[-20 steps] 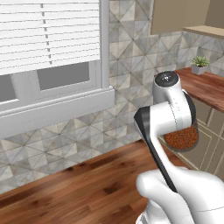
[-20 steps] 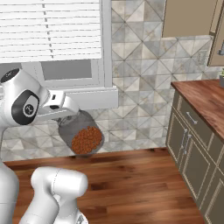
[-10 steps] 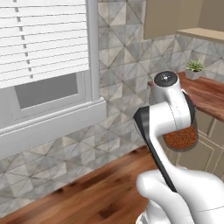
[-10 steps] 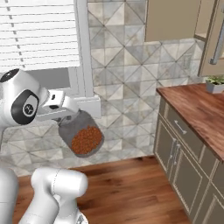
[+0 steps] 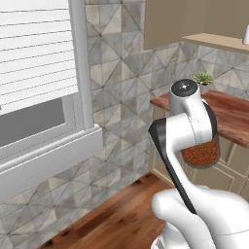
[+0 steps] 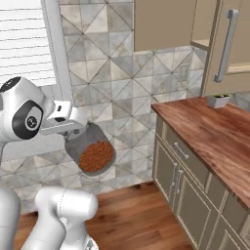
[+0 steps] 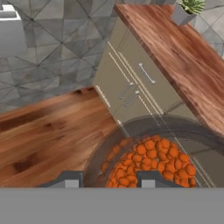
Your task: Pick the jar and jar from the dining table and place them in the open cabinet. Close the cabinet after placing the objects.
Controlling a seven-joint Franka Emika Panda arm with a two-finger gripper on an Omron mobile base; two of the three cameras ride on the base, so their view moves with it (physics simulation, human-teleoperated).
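Progress stands at the carrying stage for one jar [image 6: 94, 155]: the glass jar holding reddish-brown grains hangs in the air under the gripper [image 6: 80, 133], well above the wood floor [image 6: 132, 215] and not resting on any surface. The jaws are closed on the jar; in the hand view the two dark fingertips [image 7: 151, 178] sit against its rim with the grains directly beyond them. In the left base view the same jar [image 5: 200, 153] shows partly hidden behind the white arm.

Outstanding, by judgement: this jar is not yet in the cabinet, the second jar's status cannot be told, and the door is not yet shut.

Cabinet [image 6: 225, 46]: a beige upper door with a long vertical silver bar handle stands open at the upper right of the right base view, with a shelf edge visible beside it. It lies well apart from the jar, higher and to the right.

Surroundings: a reddish-brown wood counter [image 6: 210, 136] over beige drawer and door fronts runs below the cabinet, carrying a small potted plant [image 6: 218, 100] near the wall. A window with white blinds [image 5: 36, 53] and a grey sill sits to the left, set in a grey tiled wall.

Obstructions: the open door leaf and the potted plant lie near the likely approach to the shelf; the raise must clear the counter edge.
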